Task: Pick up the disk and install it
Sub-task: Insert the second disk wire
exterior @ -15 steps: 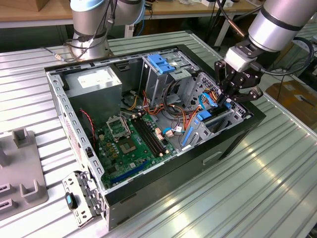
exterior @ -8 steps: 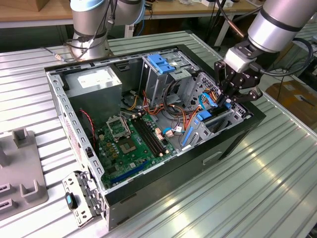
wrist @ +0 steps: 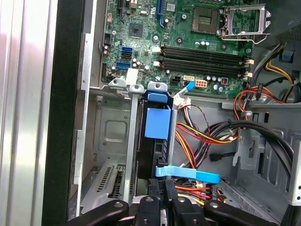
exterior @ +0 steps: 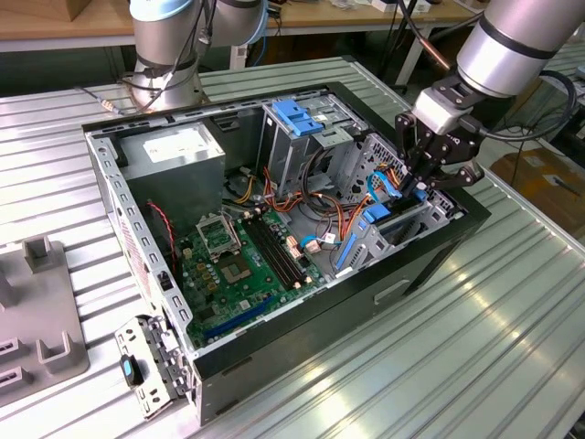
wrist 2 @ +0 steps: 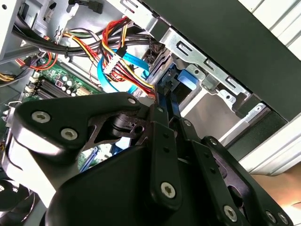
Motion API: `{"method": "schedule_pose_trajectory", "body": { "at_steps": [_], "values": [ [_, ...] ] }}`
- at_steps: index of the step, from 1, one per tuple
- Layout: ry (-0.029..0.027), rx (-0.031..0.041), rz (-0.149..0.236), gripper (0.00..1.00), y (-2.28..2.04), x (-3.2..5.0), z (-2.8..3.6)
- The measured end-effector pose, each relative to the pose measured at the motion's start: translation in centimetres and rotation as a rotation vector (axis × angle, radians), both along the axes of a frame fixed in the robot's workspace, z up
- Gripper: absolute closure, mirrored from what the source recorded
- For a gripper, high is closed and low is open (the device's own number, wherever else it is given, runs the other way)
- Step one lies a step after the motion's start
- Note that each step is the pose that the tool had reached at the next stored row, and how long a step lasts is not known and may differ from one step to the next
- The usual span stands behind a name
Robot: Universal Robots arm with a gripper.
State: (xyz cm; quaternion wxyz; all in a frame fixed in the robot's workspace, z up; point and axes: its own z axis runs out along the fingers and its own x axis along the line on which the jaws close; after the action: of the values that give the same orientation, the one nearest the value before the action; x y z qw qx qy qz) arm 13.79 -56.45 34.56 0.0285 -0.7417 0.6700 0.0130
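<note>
The disk stands on edge in its blue carrier, down in a slot of the metal drive cage at the corner of the open computer case. In the second wrist view a blue part of the disk shows between the cage's rails. My gripper is directly over the disk, with its black fingers close together on the carrier's near edge. In the exterior view the gripper reaches into the case at that view's right end. The second wrist view shows the gripper pinched narrow at the slot.
Red, yellow and blue cables crowd beside the cage. The motherboard covers part of the case floor. A grey power supply and a blue-topped bay stand at the back. Another arm's base is behind, with a grey fixture at the exterior view's left.
</note>
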Motion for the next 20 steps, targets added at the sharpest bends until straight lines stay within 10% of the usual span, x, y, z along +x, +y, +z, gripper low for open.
{"method": "schedule_pose_trajectory", "body": {
  "at_steps": [20],
  "values": [
    [0.0000, -0.0007, -0.104, 0.84, 0.00, -0.10, 0.14]
  ]
}}
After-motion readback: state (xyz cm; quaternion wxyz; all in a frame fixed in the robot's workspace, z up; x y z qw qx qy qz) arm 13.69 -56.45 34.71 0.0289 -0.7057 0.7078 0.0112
